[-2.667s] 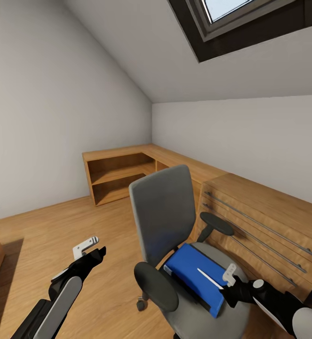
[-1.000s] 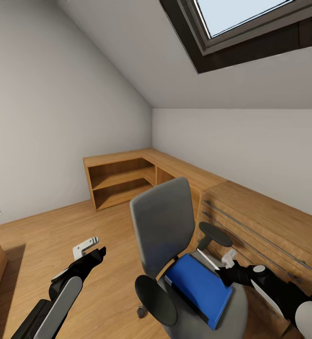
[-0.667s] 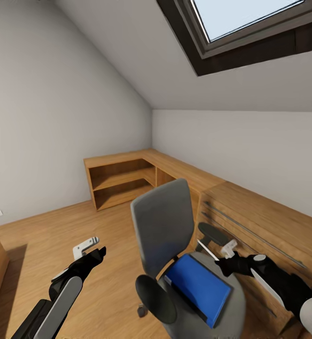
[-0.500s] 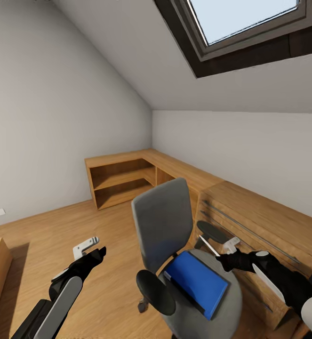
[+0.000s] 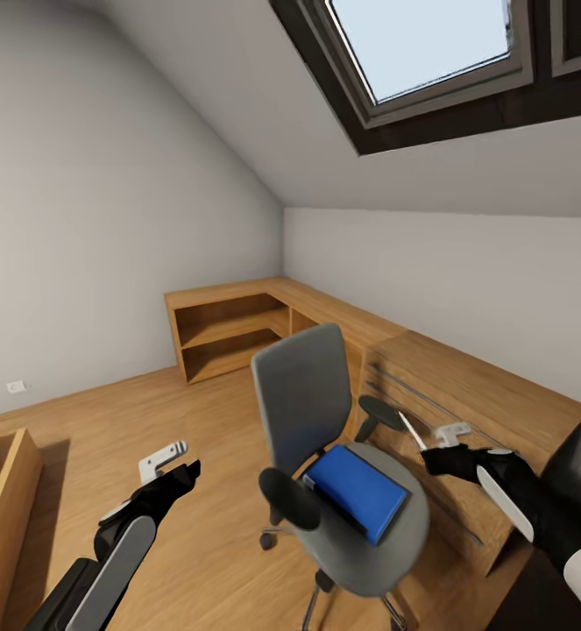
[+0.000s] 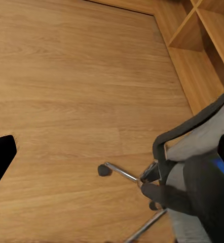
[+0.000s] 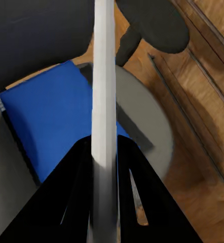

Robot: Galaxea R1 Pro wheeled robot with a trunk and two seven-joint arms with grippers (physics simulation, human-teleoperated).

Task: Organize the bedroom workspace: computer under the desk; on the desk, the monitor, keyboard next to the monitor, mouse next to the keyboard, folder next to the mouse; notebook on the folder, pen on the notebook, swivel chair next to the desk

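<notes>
Pen [image 5: 410,430], a thin pale stick, is clamped between the closed fingers of the right end effector [image 5: 439,454], held in the air just beside the swivel chair [image 5: 325,421]. Blue folder [image 5: 357,489] lies flat on the chair's grey seat. Left end effector [image 5: 174,466] hangs over the wood floor [image 5: 106,438]; whether it is open I cannot tell. Low wooden cabinets [image 5: 465,394] stand behind the chair.

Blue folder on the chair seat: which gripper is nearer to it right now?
Right. The right gripper, shut on the pen, hovers just past the folder near the chair's far armrest. The left gripper hangs over bare floor, beyond the chair's other side.
</notes>
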